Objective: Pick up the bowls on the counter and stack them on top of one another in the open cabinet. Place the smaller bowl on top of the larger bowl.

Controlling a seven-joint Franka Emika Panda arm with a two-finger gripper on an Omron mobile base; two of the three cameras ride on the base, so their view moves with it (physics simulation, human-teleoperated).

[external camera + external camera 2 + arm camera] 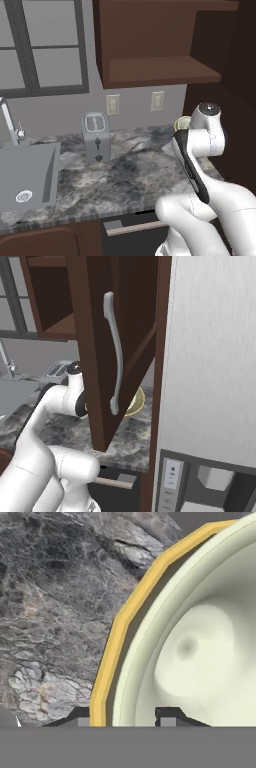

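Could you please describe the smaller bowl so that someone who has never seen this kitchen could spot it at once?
Start at the mottled granite counter and follow it to its right end, below the open cabinet. In the hand view, the pale cream-white smaller bowl appears to sit inside the larger bowl, close under the gripper. Its pale colour sets it apart from the mustard-yellow rim around it.

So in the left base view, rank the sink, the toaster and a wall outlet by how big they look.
Largest to smallest as they look:
1. the sink, cut off at the left edge
2. the toaster
3. the wall outlet
The sink lies nearer the camera, so its lead is partly nearness.
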